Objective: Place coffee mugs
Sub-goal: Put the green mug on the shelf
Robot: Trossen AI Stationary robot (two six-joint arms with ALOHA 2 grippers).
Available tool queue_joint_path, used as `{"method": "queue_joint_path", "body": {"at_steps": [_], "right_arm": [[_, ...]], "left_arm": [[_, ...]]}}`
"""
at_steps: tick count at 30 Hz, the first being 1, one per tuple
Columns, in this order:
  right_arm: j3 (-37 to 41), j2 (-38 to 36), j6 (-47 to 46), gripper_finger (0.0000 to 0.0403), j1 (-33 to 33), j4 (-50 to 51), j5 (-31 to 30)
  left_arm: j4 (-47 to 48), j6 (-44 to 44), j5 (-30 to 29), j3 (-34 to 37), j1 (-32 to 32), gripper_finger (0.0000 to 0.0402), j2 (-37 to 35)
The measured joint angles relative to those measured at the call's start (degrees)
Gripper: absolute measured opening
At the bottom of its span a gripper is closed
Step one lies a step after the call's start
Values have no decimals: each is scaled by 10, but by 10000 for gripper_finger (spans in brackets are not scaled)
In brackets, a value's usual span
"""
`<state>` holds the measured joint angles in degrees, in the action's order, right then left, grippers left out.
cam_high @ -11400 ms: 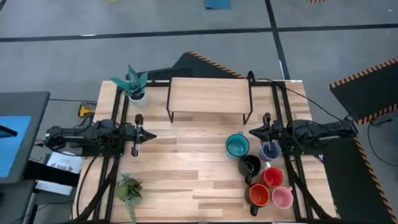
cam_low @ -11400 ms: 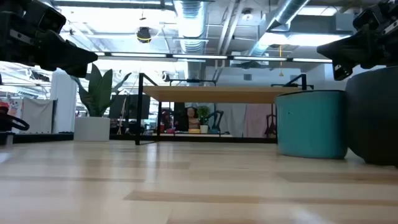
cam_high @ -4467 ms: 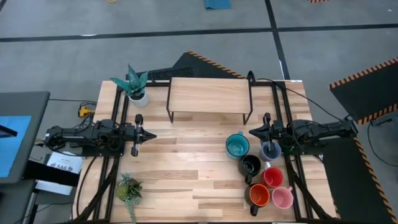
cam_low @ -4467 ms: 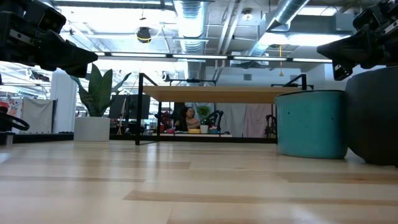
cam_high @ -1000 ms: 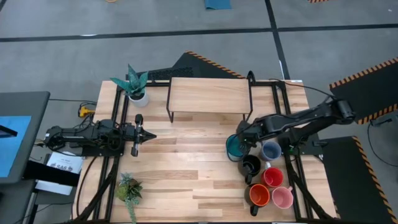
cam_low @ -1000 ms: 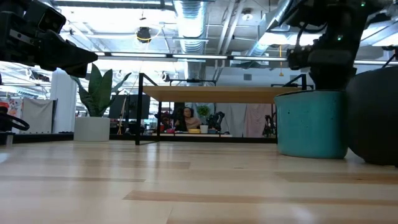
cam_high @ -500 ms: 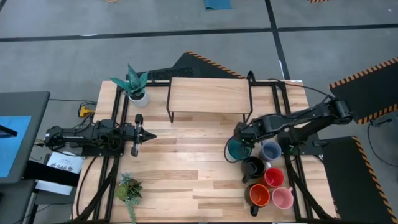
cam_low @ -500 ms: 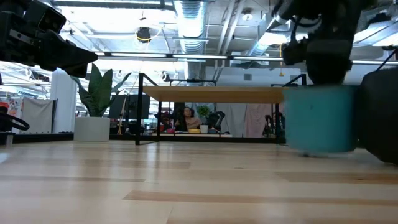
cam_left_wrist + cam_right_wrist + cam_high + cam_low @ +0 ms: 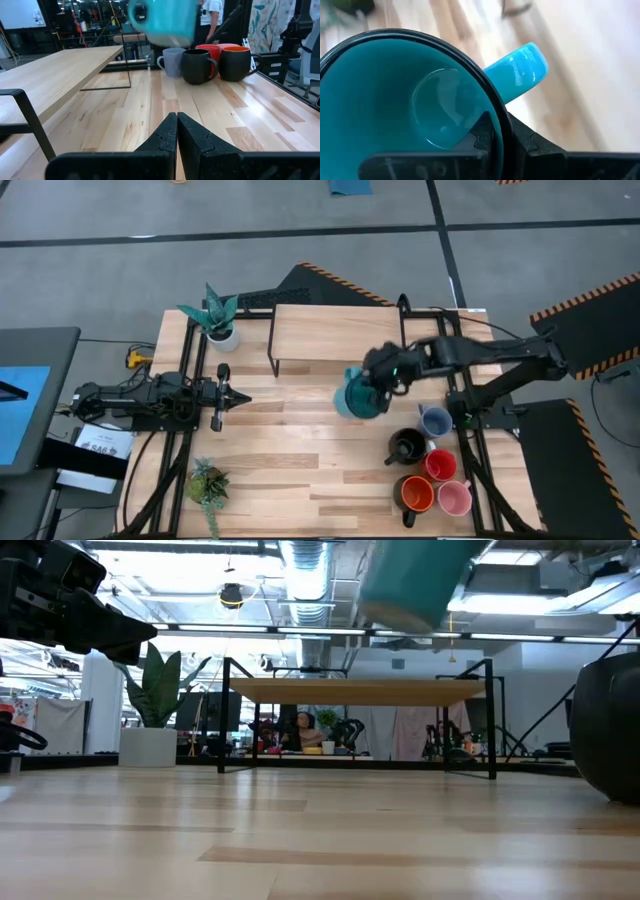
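Note:
My right gripper point(image 9: 370, 388) is shut on the teal mug point(image 9: 354, 397), which is in the air in front of the wooden shelf point(image 9: 337, 333). The teal mug shows high and tilted in the low view point(image 9: 415, 580) and in the left wrist view point(image 9: 162, 20). The pale grey-blue mug point(image 9: 435, 420), black mug point(image 9: 405, 446), red mug point(image 9: 439, 465), dark mug with orange inside point(image 9: 416, 494) and pink mug point(image 9: 455, 498) stand on their bases at the table's right. My left gripper point(image 9: 225, 393) waits shut and empty at the table's left. My right gripper holds the teal mug by its rim point(image 9: 495, 112), right beside the handle point(image 9: 517, 75). One finger point(image 9: 481, 134) is inside the mug and the other point(image 9: 522, 140) is outside against the wall. The mug is lifted clear of the table and tilted.
The shelf stands on thin black legs at the table's far middle. A white plant pot point(image 9: 220, 330) stands at the far left, a small green plant point(image 9: 207, 483) at the near left. Bare wood lies in the middle of the table point(image 9: 290, 440).
My right gripper has lifted the teal mug off the table, carried it up and toward the table's left and far side, nearer the shelf. The mug stood upright beside the other mugs; it now hangs tilted, clear of the table.

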<state>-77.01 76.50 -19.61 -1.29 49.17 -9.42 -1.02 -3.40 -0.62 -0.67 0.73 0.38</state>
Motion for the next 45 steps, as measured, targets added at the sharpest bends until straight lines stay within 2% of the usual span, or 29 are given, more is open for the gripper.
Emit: {"method": "queue_joint_path", "body": {"at_steps": [7,11,15,24,38,45], "right_arm": [[-117,21,52,46,148,47,-59],[-175,63,49,46,254,129,-47],[-216,117,50,46,333,209,-34],[-229,181,66,46,379,236,6],[-230,187,50,46,416,263,-11],[-229,205,47,88,416,243,-10]], "left_arm": [[0,0,0,0,0,0,0],[0,0,0,0,0,0,0],[0,0,0,0,0,0,0],[0,0,0,0,0,0,0],[0,0,0,0,0,0,0],[0,0,0,0,0,0,0]]}}
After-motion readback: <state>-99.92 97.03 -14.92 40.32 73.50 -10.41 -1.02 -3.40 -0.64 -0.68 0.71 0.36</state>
